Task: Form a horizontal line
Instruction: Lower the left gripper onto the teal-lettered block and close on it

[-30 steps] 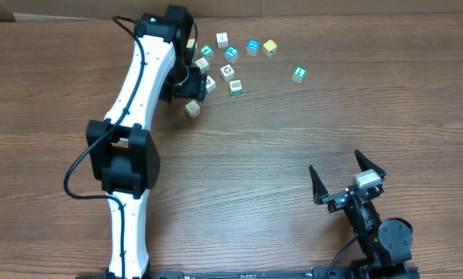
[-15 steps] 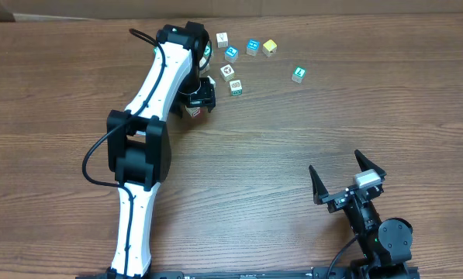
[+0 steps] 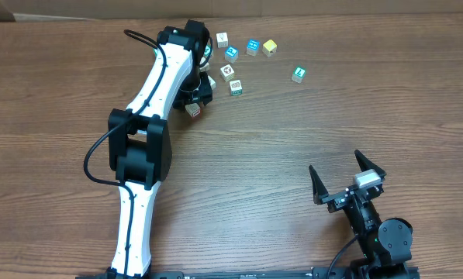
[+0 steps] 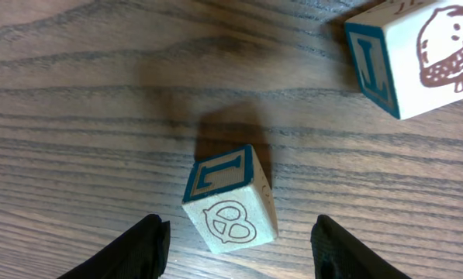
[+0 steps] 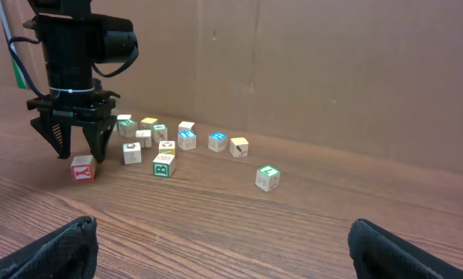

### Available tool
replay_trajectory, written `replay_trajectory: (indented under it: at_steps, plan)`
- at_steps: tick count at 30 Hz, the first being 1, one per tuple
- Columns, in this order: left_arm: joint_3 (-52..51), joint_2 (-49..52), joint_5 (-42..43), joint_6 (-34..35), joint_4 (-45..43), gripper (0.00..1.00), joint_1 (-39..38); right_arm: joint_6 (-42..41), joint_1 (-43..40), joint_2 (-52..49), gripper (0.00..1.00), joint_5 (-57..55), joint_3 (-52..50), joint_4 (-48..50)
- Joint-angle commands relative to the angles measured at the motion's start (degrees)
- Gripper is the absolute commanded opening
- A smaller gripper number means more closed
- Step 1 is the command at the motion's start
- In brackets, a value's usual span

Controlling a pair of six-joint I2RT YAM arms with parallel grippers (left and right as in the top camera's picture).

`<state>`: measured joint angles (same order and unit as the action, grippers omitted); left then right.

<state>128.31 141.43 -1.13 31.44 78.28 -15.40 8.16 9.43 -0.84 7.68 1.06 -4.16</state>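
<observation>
Left wrist view — block (image 4: 231,200) sits centred inside my spread left pincer (image 4: 241,242), not touched; right pincer (image 3: 333,160) gapes wide, well apart — left one's nearer.

Wooden table (image 3: 309,124); small picture cubes (image 3: 252,47) scattered near far edge.

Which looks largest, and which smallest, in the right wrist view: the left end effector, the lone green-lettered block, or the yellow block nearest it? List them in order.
1. Left end effector, clearly the largest.
2. Lone green-lettered block.
3. Yellow block. It looks slightly smaller, but it sits farther from the camera, so the two blocks may really match.
</observation>
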Motion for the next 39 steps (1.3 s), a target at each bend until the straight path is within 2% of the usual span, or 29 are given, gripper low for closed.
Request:
replay_trajectory:
  at_steps: [1,6,9,16,22,28,32,36,39]
  plan:
    - [0.7,0.8,-1.0,1.2,0.1,0.57,-0.6,0.0,0.3,0.7,1.0,0.1,-0.6,0.2]
    - [0.7,0.8,-1.0,1.2,0.1,0.56,-0.8,0.0,0.3,0.7,1.0,0.1,-0.6,0.2]
    - [0.5,0.8,-1.0,1.2,0.4,0.47,-0.9,0.0,0.3,0.7,1.0,0.1,-0.6,0.2]
    - [-1.4,0.8,-2.4,1.6,-1.0,0.51,-1.2,0.0,0.3,0.7,1.0,0.1,-0.6,0.2]
    - [-2.3,0.8,-3.2,2.2,-1.9,0.47,-1.1,0.0,0.3,0.7,1.0,0.1,-0.6,0.2]
    - [-5.3,0.8,-3.9,2.5,-3.9,0.48,-1.1,0.0,0.3,0.7,1.0,0.1,-0.6,0.2]
    - [-5.9,0.8,-4.0,2.4,-4.9,0.39,-1.0,0.0,0.3,0.7,1.0,0.1,-0.6,0.2]
    - [-5.9,0.8,-4.0,2.3,-5.3,0.43,-1.0,0.0,0.3,0.7,1.0,0.1,-0.6,0.2]
    - [-5.9,0.8,-4.0,0.6,-6.2,0.5,-1.0,0.0,0.3,0.7,1.0,0.1,-0.6,0.2]
